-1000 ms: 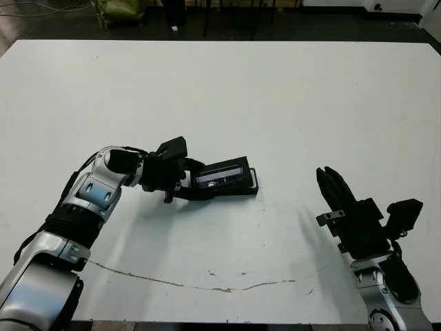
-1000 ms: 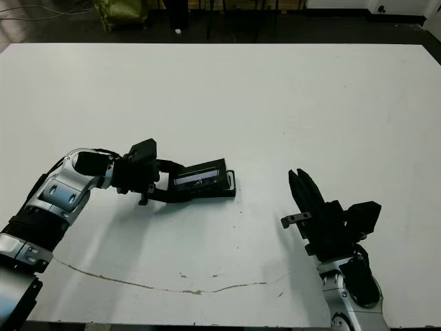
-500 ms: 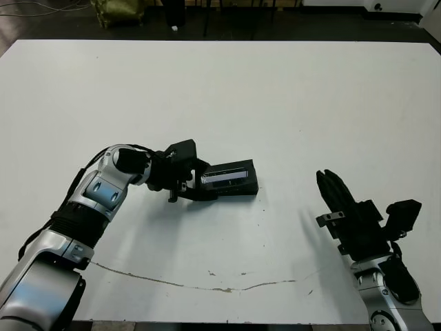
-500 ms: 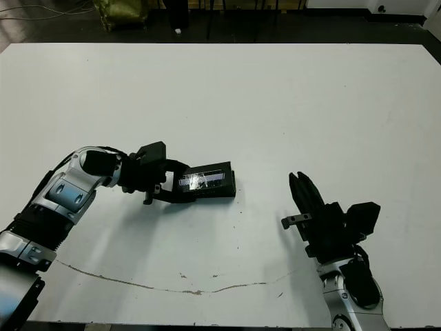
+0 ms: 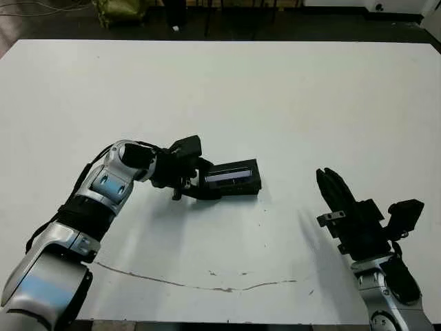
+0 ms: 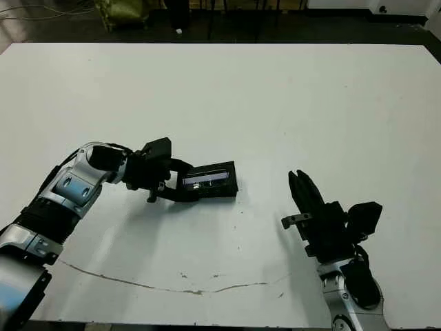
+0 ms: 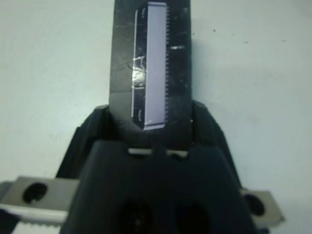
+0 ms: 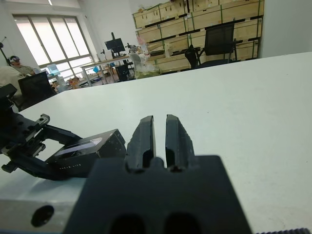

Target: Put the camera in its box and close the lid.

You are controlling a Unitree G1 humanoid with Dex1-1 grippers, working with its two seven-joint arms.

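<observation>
Left hand (image 5: pixel 200 185) clamps near end of lid (image 5: pixel 233 176), seated on box. Right hand (image 5: pixel 333 186) closed, empty, well right of lid. Risk: release drags lid askew.

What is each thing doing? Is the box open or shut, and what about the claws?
Lid: lying on the box, one end pinched.
Box: covered; fully shut, cannot tell.
Left claw: shut on the lid.
Right claw: shut, empty, away from the box.
Camera: not in sight.
</observation>
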